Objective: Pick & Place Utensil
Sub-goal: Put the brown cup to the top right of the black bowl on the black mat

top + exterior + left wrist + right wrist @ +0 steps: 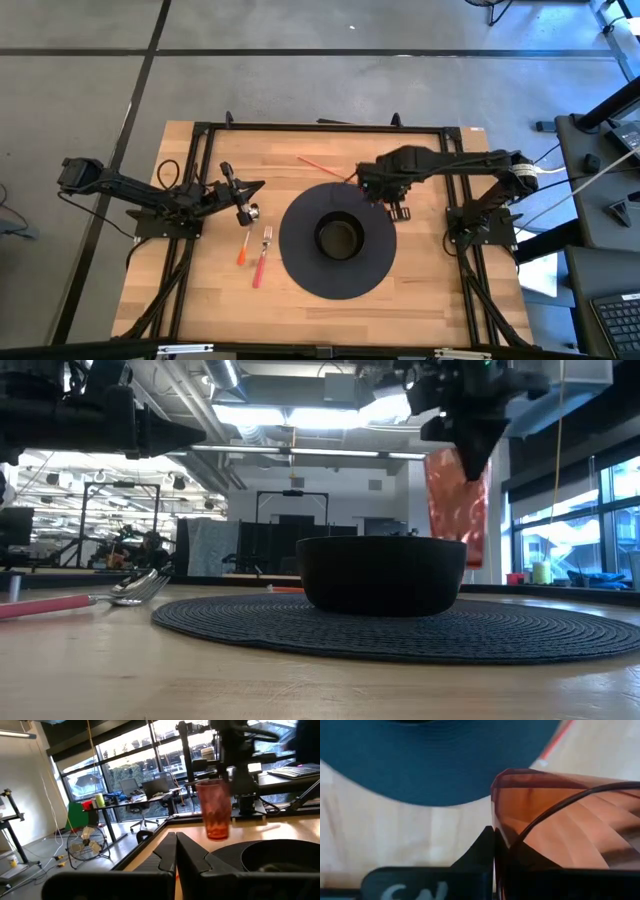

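My right gripper is shut on a see-through red cup that hangs above the table just behind the black bowl; the cup also shows in the left wrist view. The bowl stands on a round dark placemat. A fork with a pink handle and an orange-handled utensil lie flat on the wood left of the mat. My left gripper is shut and holds nothing; it hovers above the table to the far side of those utensils. My right gripper holds the cup by its rim, the wall pinched with one finger outside and the other seen through the wall, inside. The fingers point down from above. The cup hangs upright below them, clear of the table and the bowl.
A thin red stick lies on the wood beyond the mat. A black frame runs round the table's edges. Bare wood lies along the near edge and right of the mat.
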Controlling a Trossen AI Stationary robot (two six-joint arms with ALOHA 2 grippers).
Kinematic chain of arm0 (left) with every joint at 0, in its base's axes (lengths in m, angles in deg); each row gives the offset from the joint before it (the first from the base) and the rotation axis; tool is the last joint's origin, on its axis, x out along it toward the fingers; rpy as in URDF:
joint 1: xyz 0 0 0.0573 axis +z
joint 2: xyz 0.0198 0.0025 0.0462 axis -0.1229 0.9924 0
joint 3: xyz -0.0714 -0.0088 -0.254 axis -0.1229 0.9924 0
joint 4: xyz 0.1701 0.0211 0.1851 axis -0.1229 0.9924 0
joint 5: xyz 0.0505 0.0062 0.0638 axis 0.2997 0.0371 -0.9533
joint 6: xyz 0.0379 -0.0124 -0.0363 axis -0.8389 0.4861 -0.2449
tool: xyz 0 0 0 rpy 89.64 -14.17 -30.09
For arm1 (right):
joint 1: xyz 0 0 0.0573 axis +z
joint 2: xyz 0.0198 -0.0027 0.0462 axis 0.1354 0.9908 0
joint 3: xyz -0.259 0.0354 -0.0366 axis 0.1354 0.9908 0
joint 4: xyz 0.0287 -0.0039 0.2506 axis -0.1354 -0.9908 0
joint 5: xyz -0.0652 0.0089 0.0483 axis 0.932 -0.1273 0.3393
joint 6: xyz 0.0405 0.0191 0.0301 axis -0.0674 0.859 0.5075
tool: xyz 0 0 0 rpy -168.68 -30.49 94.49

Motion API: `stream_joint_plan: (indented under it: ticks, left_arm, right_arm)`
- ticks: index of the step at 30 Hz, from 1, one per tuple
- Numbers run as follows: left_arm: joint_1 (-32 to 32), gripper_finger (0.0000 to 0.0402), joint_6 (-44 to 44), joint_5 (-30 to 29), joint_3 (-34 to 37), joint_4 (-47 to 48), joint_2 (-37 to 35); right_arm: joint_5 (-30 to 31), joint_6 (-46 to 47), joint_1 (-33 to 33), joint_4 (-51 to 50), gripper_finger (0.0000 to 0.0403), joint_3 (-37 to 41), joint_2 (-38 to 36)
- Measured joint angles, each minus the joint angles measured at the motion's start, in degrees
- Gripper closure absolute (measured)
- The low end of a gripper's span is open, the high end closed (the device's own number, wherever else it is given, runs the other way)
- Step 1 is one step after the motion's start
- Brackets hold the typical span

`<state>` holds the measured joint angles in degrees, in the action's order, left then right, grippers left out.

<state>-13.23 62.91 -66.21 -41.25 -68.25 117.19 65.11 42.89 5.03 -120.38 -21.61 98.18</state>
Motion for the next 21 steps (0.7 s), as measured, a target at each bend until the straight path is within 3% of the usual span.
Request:
stream_joint_plan:
  ticks: [11,21]
  left_arm:
    - [0.0,0.04,0.53,0.0,0.0,0.14,0.0]
    - [0.0,0.0399,0.6,0.0,0.0,0.12,0.0]
  right_arm:
    - [-0.47,3.84,8.62,2.34,0.0393,2.58,0.0]
    - [-2.35,3.73,10.22,8.44,0.0392,9.78,-0.21]
